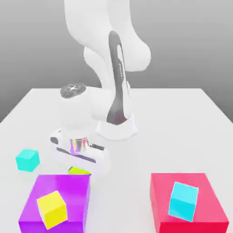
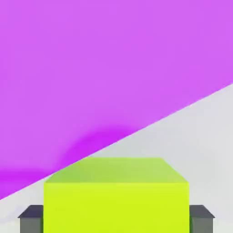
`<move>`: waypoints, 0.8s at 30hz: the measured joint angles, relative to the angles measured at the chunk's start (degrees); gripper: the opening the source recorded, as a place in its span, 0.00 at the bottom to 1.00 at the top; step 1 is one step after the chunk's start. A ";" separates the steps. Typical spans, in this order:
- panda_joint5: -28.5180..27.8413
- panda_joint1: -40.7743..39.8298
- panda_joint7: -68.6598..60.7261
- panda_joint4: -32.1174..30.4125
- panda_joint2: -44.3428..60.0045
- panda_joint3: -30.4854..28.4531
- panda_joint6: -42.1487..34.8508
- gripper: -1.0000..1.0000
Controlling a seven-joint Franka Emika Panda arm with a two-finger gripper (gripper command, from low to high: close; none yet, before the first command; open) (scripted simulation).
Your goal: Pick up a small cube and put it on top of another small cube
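Beside the purple block (image 1: 57, 200), the claw (image 2: 116, 218) sits low over the lime cube (image 2: 116, 195), a finger (image 2: 31, 217) flanking each side, seemingly gripping it for lifting. On the table (image 1: 182, 118), well apart, the cyan cube (image 1: 27, 159) waits.

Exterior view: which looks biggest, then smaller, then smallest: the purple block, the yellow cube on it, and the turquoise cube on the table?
1. purple block
2. yellow cube
3. turquoise cube, though it sits farther from the camera, so true sizes are unsure.

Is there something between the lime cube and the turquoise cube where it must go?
Nothing visible does. The lime cube sits between the gripper fingers beside the purple block. Bare table separates it from the turquoise cube, towards the exterior view's left.
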 joint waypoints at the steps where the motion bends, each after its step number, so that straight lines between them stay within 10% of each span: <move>1: -0.06 0.00 0.06 0.00 0.00 0.01 0.00 0.00; 11: -4.20 1.20 2.96 -2.53 -15.15 -2.61 -12.61 0.00; 19: -8.52 -14.11 -5.12 5.70 -20.61 -16.52 -26.05 0.00; 24: -2.96 -15.75 -10.72 7.11 -12.65 -18.10 -19.82 0.00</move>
